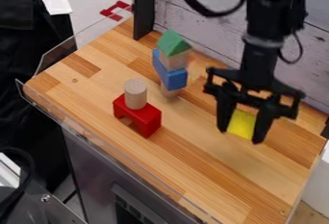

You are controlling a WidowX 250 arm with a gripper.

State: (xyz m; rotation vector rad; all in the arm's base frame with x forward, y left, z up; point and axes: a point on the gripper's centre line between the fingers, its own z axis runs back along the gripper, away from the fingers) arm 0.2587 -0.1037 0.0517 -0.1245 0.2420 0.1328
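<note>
I have my 1 gripper (241,135) at the right of the camera view, its 2 fingers pinching a yellow block (241,123), parted only by the block's width. I can't tell whether the block touches the wooden tabletop (212,170). Left of it I see 1 red arch block (151,121) with 1 upright pale cylinder (135,93) on top. Behind these, 1 stack has a green roof block (171,43) above a pale wooden block (175,61) and a blue block (172,79).

Wooden worktop (215,170) (two-toned strips) | red arch block (149,118) | pale block (170,93)
</note>
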